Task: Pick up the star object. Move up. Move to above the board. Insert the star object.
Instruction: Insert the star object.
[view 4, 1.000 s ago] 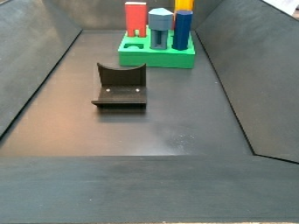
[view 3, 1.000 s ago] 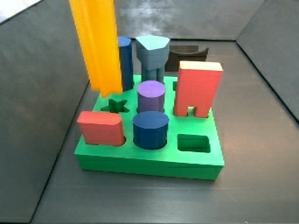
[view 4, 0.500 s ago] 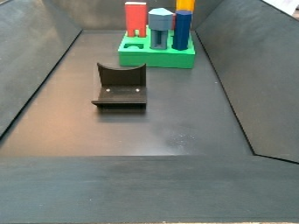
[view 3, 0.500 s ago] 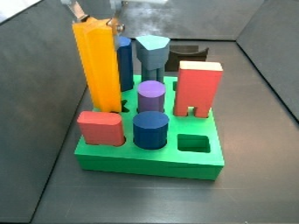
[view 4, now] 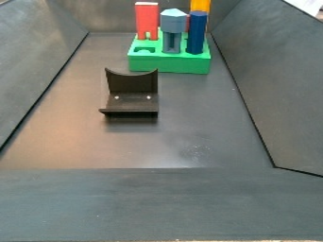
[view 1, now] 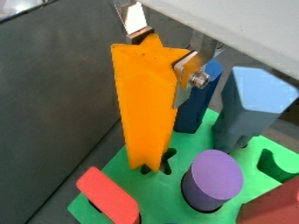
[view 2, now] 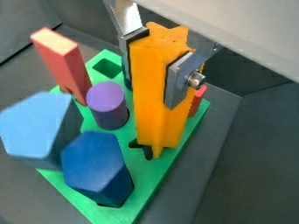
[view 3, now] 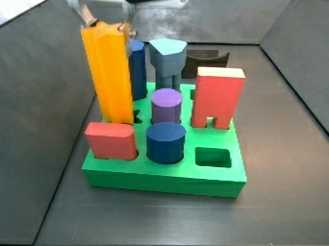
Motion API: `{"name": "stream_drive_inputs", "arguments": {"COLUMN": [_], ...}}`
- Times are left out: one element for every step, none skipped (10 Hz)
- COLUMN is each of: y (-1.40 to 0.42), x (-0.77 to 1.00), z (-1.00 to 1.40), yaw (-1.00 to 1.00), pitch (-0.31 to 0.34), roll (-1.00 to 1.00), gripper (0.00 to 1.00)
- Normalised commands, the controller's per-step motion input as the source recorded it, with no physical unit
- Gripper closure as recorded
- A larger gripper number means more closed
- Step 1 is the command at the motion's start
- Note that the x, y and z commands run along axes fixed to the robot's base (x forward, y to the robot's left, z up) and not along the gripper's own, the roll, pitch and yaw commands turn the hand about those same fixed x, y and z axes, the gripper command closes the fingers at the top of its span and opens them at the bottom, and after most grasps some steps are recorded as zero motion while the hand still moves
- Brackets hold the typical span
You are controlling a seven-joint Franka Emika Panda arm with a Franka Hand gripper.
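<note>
The star object (view 3: pixel 107 72) is a tall orange-yellow ridged prism. It stands upright at the middle left of the green board (view 3: pixel 154 179), with its lower end partly over the star cut-out. My gripper (view 3: pixel 103 13) is shut on its top. Both wrist views show the star object (view 1: pixel 146 105) (view 2: pixel 158 92) between the silver fingers (view 1: pixel 187 80) (view 2: pixel 179 80), with the gripper (view 1: pixel 159 48) (view 2: pixel 156 54) straddling its upper end. In a side view only part of the star shows above the board (view 4: pixel 171 62); the gripper is out of that frame.
On the board stand a red arch block (view 3: pixel 221 96), a purple cylinder (view 3: pixel 166 104), a dark blue cylinder (view 3: pixel 164 142), a red block (view 3: pixel 112 140), a blue hexagonal column (view 3: pixel 137 62) and a grey-blue column (view 3: pixel 167 60). A square hole (view 3: pixel 215 157) is open. The fixture (view 4: pixel 128 93) stands mid-floor.
The gripper has come down with the star object. Its lower end has gone from just above the board down to it, partly over the star cut-out. It has barely moved in the last half second.
</note>
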Motion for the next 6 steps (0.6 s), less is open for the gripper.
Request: {"name": "stream_drive_inputs", "arguments": {"y": [0.0, 0.02, 0.05, 0.05, 0.15, 0.03], "x": [0.0, 0.0, 0.06, 0.05, 0.26, 0.13], "z": [-0.26, -0.3, -0.33, -0.29, -0.19, -0.11], "yaw": [0.12, 0.08, 0.11, 0.1, 0.09, 0.03], "pitch": [-0.09, -0.106, -0.059, -0.047, 0.0, 0.0], "roll": [-0.01, 0.0, 0.0, 0.0, 0.0, 0.0], "gripper": [1.0, 1.0, 1.0, 1.0, 1.0, 1.0]}}
